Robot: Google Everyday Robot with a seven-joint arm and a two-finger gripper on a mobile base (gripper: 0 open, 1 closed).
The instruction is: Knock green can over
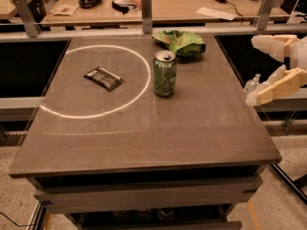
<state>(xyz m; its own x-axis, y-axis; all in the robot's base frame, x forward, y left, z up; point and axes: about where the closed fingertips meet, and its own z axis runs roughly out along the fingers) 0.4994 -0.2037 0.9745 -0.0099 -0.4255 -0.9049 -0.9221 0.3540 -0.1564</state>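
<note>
The green can (165, 74) stands upright near the middle of the brown table (158, 133), just right of a bright white ring drawn on the top. It is light green with darker swirls and a silver top. My gripper (252, 71) is off the table's right edge, well right of the can and not touching it. Its two pale fingers (276, 84) are spread apart and hold nothing.
A wrinkly green-and-white snack bag (180, 41) lies behind the can at the table's far edge. A dark flat wrapper (104, 78) lies inside the ring on the left. Metal posts and a rail (146, 6) run behind the table, with a cluttered desk beyond.
</note>
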